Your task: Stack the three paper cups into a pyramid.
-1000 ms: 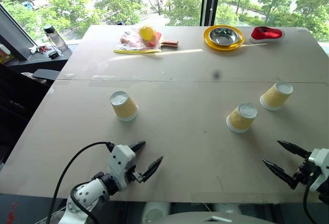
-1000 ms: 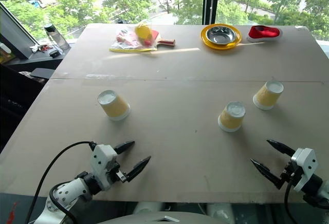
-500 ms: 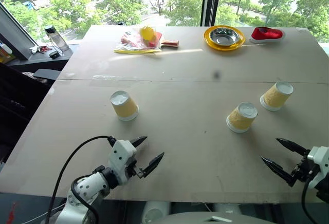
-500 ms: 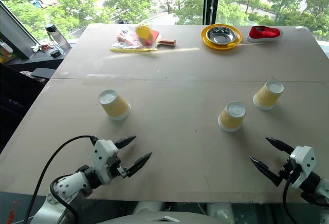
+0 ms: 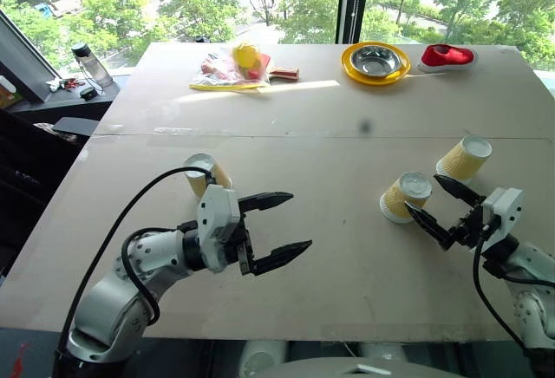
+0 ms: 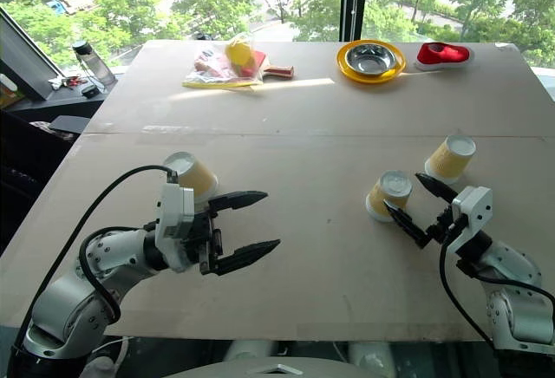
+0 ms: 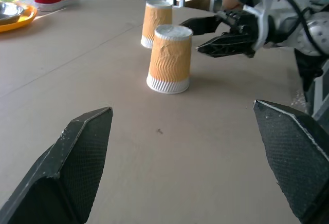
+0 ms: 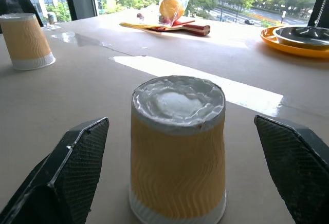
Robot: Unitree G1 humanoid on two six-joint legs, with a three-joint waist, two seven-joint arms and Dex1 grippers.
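Three yellow paper cups stand upside down on the table. The left cup (image 5: 202, 172) is partly hidden behind my left arm. The middle cup (image 5: 405, 197) sits right of centre and the right cup (image 5: 465, 157) stands farther right. My left gripper (image 5: 277, 225) is open above the table, pointing right, with nothing between its fingers. My right gripper (image 5: 440, 205) is open just right of the middle cup, pointing at it without touching. In the right wrist view the middle cup (image 8: 177, 149) stands close ahead between the open fingers. The left wrist view shows the middle cup (image 7: 169, 58) and the right gripper (image 7: 216, 31) beyond it.
At the table's far edge lie a yellow-rimmed metal bowl (image 5: 377, 62), a red object (image 5: 448, 55) and a plastic bag with a paddle (image 5: 236, 66). A bottle (image 5: 91, 63) stands on a ledge beyond the left edge. A seam (image 5: 347, 137) crosses the tabletop.
Both arms rose from the near edge. The left gripper swung up and to the right beside the left cup. The right gripper moved forward and left, up to the middle cup.
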